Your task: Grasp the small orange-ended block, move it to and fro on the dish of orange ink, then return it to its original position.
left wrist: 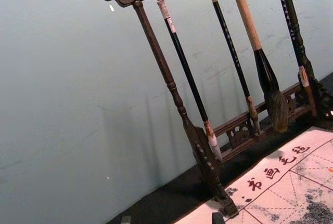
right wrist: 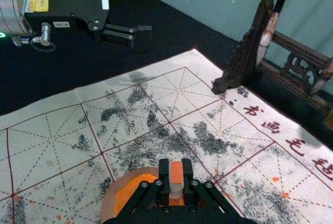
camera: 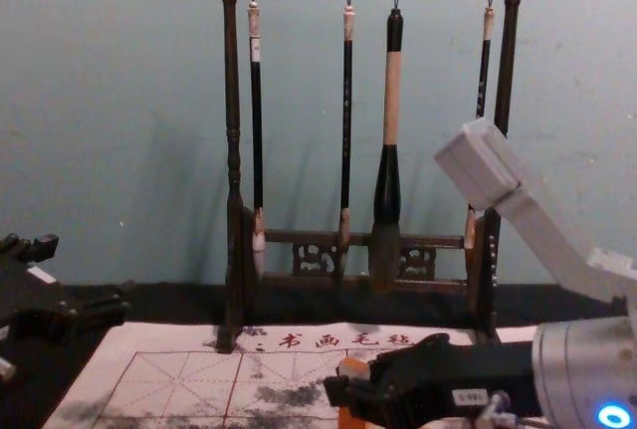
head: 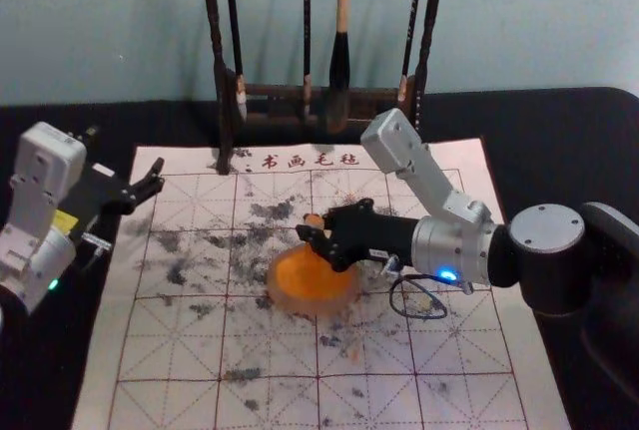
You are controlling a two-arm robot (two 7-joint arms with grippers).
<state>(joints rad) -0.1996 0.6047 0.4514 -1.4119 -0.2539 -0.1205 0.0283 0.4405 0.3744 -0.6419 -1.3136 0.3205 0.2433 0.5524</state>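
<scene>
In the head view my right gripper is at the upper edge of the dish of orange ink, shut on the small block. The right wrist view has the block between the fingertips of my right gripper, its orange end showing, with part of the dish behind and below it. From the chest the block stands upright in the grip. Whether it touches the ink I cannot tell. My left gripper is parked open at the mat's left edge.
A dark wooden rack with hanging brushes stands behind the mat. The mat has printed grid lines, black ink smudges and a few orange spots. A pale wall rises behind the rack.
</scene>
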